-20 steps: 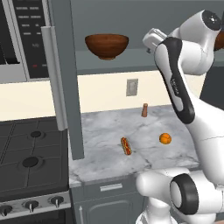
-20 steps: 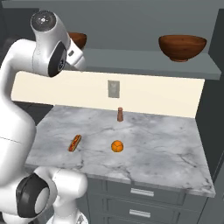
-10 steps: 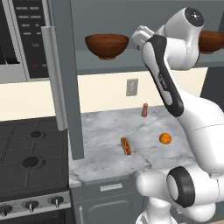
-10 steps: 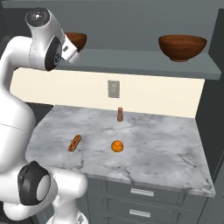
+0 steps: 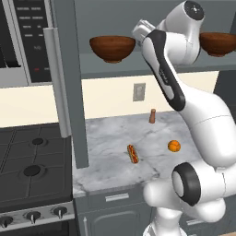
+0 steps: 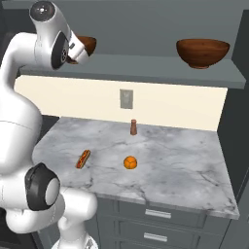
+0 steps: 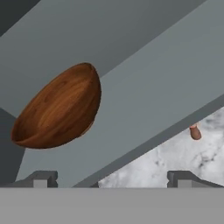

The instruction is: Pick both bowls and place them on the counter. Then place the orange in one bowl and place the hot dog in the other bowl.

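My gripper spread wide and empty, nearer bowl on the grey shelf ahead, up and left of my fingertips, not touching; other bowl further along

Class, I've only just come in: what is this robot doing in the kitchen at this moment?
The robot arm is raised toward the grey shelf, with its open gripper aimed at the left bowl, holding nothing. Both bowls sit on the shelf; the right bowl is at its far end. Down on the marble counter lie the hot dog and the orange, apart from each other, with a small brown shaker behind them near the wall.
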Available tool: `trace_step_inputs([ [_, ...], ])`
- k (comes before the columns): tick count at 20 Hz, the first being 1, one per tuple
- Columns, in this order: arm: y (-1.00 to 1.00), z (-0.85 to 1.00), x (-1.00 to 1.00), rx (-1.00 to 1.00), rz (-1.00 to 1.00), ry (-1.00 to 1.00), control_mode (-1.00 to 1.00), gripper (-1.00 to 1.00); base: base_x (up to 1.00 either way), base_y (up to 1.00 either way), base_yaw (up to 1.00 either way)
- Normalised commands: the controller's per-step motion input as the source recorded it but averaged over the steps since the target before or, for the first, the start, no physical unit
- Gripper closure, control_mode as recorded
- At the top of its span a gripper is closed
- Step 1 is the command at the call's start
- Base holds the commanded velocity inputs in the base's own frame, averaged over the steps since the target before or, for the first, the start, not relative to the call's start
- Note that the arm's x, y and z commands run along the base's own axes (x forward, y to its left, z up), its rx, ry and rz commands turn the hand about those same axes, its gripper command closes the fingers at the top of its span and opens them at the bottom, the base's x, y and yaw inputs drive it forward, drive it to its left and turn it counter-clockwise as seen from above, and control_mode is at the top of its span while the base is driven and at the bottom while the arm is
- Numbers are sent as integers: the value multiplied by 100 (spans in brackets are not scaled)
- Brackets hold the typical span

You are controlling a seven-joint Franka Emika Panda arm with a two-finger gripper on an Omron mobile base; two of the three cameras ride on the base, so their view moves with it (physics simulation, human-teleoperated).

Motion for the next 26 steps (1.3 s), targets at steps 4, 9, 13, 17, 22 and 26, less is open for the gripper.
trace_step_inputs([
  [4,15,7,24,0,0,3,-100,-100,0,0,0],
  [9,22,0,30,0,-1,2,-100,-100,0,0,0],
  [13,15,0,32,0,0,1,-100,-100,0,0,0],
  [17,1,0,23,1,0,0,-100,-100,0,0,0],
  [22,0,0,16,2,0,0,-100,-100,0,0,0],
  [26,0,0,16,1,0,2,-100,-100,0,0,0],
])
